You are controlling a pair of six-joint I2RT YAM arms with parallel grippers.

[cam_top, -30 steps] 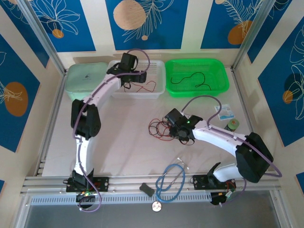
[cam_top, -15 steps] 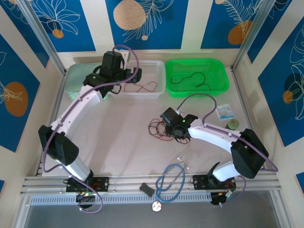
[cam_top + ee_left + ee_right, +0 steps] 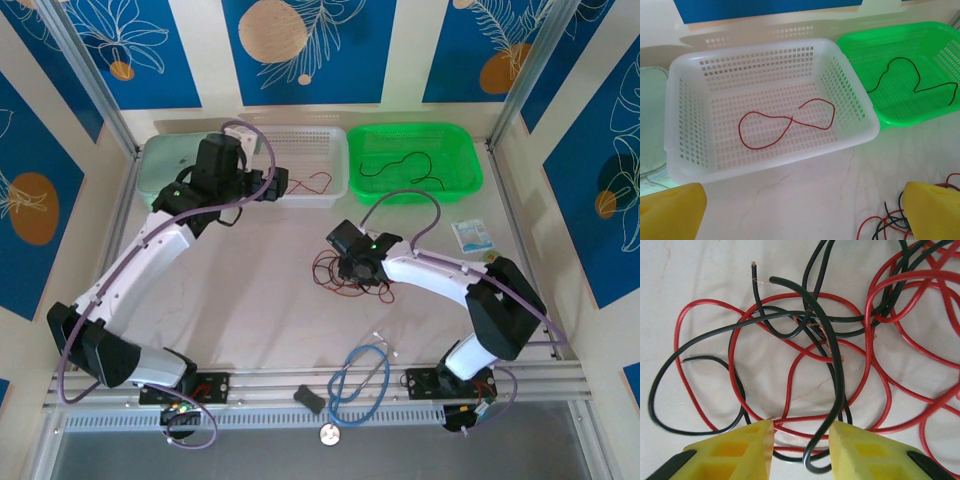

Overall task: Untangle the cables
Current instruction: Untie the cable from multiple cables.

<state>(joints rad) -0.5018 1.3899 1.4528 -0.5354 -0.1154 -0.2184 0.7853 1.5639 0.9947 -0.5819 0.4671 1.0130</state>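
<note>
Right gripper (image 3: pixel 801 434) half open, clamping nothing, astride one black strand of the cables (image 3: pixel 837 360), likely to pull it out.

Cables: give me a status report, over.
Left hand open, empty, by the white basket. Right hand open over the tangle, a black strand between its fingers. One red cable in that basket, one black cable in the green basket.

Top camera overlooks the whole desk (image 3: pixel 260 290) from behind. Left wrist faces the white basket (image 3: pixel 685 120) from nearby. Right wrist sits close over the cables (image 3: pixel 839 365), probably the desk's central tangle.
</note>
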